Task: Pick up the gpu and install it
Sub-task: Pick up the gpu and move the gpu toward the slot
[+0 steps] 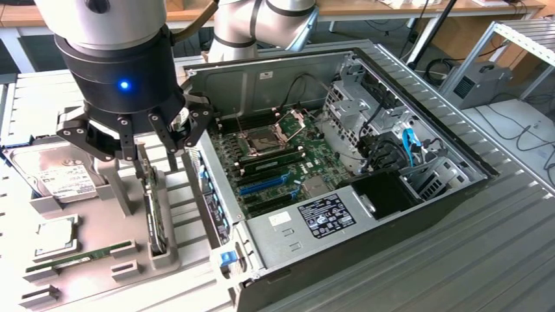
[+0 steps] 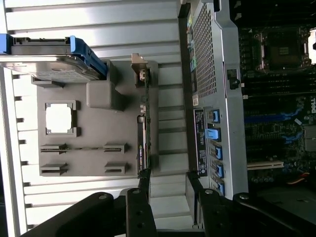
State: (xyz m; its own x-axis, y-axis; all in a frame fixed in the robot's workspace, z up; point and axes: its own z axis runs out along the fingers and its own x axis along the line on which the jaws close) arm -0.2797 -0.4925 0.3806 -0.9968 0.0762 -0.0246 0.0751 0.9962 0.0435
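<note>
The gpu (image 1: 157,218) was left standing on its long edge, upright in a slot of the grey holder (image 1: 91,286). Mostly a thin dark strip could be made out. It was parked at roughly 9 o'clock of the open case (image 1: 277,240) in the exterior view, just beside it.

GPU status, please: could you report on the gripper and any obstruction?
Gripper jaws open, above the gpu, holding nothing. The gpu stands on edge in grey holder, beside open PC case. Hard drive apart, not obstructing.
</note>
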